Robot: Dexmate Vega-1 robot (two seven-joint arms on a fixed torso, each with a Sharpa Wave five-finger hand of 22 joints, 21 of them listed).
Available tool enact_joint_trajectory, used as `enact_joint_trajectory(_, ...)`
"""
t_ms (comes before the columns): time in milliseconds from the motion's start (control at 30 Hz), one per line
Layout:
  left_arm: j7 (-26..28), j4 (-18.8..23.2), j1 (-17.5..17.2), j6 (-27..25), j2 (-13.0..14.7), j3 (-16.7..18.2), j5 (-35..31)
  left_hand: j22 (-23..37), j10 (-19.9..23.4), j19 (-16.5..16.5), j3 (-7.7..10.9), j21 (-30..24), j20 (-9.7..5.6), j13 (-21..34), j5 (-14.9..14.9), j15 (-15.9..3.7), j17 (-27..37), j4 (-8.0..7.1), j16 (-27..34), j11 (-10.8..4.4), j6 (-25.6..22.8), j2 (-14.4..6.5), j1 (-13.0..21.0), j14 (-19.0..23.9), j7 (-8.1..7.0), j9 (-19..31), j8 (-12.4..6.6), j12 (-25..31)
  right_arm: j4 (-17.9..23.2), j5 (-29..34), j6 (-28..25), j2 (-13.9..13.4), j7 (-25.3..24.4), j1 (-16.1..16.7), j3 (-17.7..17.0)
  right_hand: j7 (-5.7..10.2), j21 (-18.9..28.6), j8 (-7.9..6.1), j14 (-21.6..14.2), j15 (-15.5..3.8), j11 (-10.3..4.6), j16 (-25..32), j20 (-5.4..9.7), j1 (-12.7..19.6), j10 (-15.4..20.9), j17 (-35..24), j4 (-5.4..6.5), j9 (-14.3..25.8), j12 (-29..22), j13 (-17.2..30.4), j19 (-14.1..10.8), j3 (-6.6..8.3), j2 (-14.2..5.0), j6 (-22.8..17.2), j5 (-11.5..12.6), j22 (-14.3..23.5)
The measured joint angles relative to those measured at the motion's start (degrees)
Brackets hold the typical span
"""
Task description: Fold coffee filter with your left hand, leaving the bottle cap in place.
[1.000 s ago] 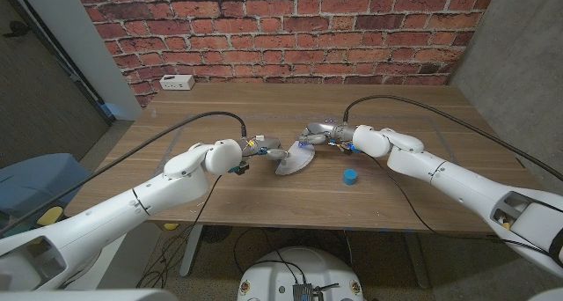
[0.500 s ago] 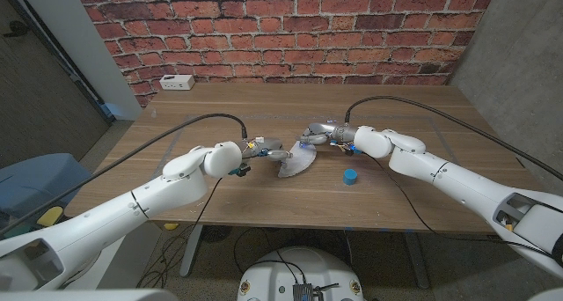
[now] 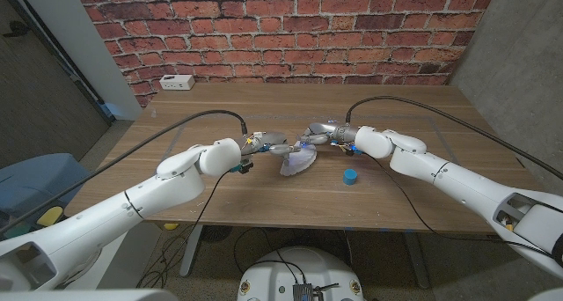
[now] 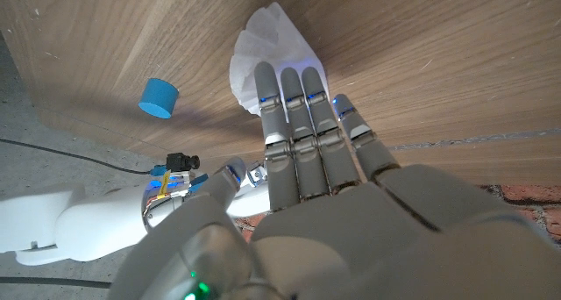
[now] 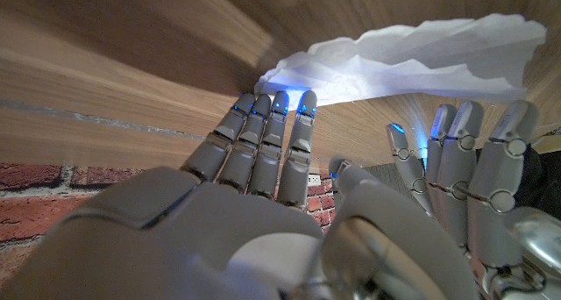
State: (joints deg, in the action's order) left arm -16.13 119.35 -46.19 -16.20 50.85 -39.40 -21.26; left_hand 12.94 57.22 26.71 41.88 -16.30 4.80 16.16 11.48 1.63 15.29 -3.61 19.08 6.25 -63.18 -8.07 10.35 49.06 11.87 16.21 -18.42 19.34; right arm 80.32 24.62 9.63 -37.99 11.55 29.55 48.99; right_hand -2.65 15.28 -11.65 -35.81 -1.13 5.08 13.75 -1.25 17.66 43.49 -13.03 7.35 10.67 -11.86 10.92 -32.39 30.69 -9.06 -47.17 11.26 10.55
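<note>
Left hand (image 3: 264, 146) fingers straight, hovering above white crinkled paper coffee filter (image 3: 296, 161); right hand (image 3: 318, 134) fingertips touching its far edge; small blue round bottle cap (image 3: 350, 176) right, apart.

Coffee filter (image 3: 296, 160): white, thin crinkled paper, partly lifted off the wooden table near its middle, one edge raised and curling over, the rest on the wood. Bottle cap (image 3: 350, 176): small, round, blue, standing on the table near the filter, on its right and nearer the front edge, apart from it.
</note>
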Motion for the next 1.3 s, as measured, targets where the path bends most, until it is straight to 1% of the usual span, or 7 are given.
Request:
enact_joint_trajectory(167,-1.73,0.28,0.95,-1.73,-0.06,-1.06,-1.57,0.39,0.29,5.32,0.58,-2.91,-1.3,1.27,0.0,-0.45,-1.44,-0.58,0.0,-0.13,0.0,0.0,0.0,2.53,0.0,1.35,-0.5,0.39,-0.01,-0.25,0.11,0.0,-0.2,0.09,-0.19,0.0,-0.05,0.21,0.0,0.0,0.0,0.0,-0.01,0.03,0.0,0.0,0.0,0.0,0.0,0.0,0.0,0.0,-0.03,0.0,0.0,-0.01)
enact_joint_trajectory(333,-3.27,0.25,1.81,-3.15,-0.34,-2.22,-2.97,0.51,-1.7,6.23,1.12,-3.44,-1.55,1.98,0.0,-0.69,-3.06,-0.9,-2.06,-0.62,0.61,0.0,0.0,1.2,-0.49,1.69,-0.14,0.09,0.09,-0.36,0.13,-0.07,-0.3,0.23,-0.33,0.0,-0.09,0.22,0.0,0.0,0.0,0.0,-0.01,0.31,0.0,0.0,-0.47,0.0,0.0,0.0,-0.01,0.01,-0.31,0.0,0.0,-0.04)
enact_joint_trajectory(667,-5.84,-0.49,3.09,-4.88,-0.74,-4.64,-6.68,0.09,-4.52,0.11,1.69,-1.89,-0.01,2.35,0.0,-0.13,-4.11,-1.91,-4.89,0.2,2.83,0.0,0.0,-2.79,-0.49,1.23,1.35,-1.17,0.21,-0.96,0.15,-0.17,-0.35,0.41,-0.54,0.0,-0.28,0.22,0.0,0.0,0.0,0.0,-0.06,0.31,0.0,0.0,-0.47,0.0,-0.01,0.0,-0.07,0.0,-0.31,0.0,0.0,-0.04)
enact_joint_trajectory(1000,-8.82,0.04,4.4,-6.07,-1.35,-7.3,-12.27,0.1,-6.04,-4.62,0.94,-0.33,0.11,2.18,-0.25,-0.13,-3.21,-3.19,-5.31,0.43,4.15,0.0,0.0,-5.28,-0.6,0.72,2.71,-2.49,-0.07,-2.12,0.39,-0.09,-0.35,0.72,-1.02,0.0,-0.2,0.22,0.0,0.0,0.04,0.0,0.25,0.31,0.05,-0.01,-0.71,0.0,0.21,0.0,-0.37,0.25,-0.31,0.0,0.0,-0.04)
enact_joint_trajectory(1100,-8.0,-0.17,3.31,-4.73,-1.45,-6.14,-11.94,0.39,-2.41,-4.02,-0.05,-1.49,0.19,3.88,-0.25,0.11,-0.21,-2.3,-2.82,0.51,2.04,0.06,0.64,-2.53,-0.19,3.03,0.54,-0.31,-0.17,-2.56,0.42,-0.08,-0.3,0.78,-1.12,-0.01,-0.19,0.21,0.0,0.0,0.04,0.0,0.25,0.31,0.05,-0.08,-0.71,0.0,0.21,0.0,-0.37,0.25,-0.31,0.0,0.0,-0.03)
enact_joint_trajectory(1167,-6.99,-0.24,2.37,-3.54,-1.31,-5.15,-11.23,1.91,0.3,-3.35,-0.92,-3.38,0.11,8.94,-0.25,0.22,6.6,-0.78,3.05,0.34,1.9,-0.64,3.31,0.2,-0.2,8.31,-3.01,3.59,-0.22,-2.65,0.43,-0.07,-0.28,0.78,-1.14,-0.01,-0.19,0.21,0.0,0.0,0.04,0.0,0.25,0.31,0.05,-0.17,-0.71,0.01,0.21,0.0,-0.37,0.25,-0.31,0.0,0.0,-0.01)
enact_joint_trajectory(1300,-2.16,-0.45,-0.86,1.09,-0.92,-2.08,-9.31,4.17,-1.62,-4.86,-2.48,-5.33,0.11,17.53,-0.25,0.1,15.8,0.91,8.74,-0.39,6.0,-1.63,5.98,-1.51,-1.56,16.51,-7.45,8.32,-0.39,-2.82,0.43,0.0,-0.26,0.78,-1.15,-0.01,-0.18,0.21,0.0,0.0,0.03,0.0,0.25,0.31,0.04,-0.17,-0.71,0.01,0.21,0.0,-0.37,0.25,-0.31,0.0,0.0,0.0)
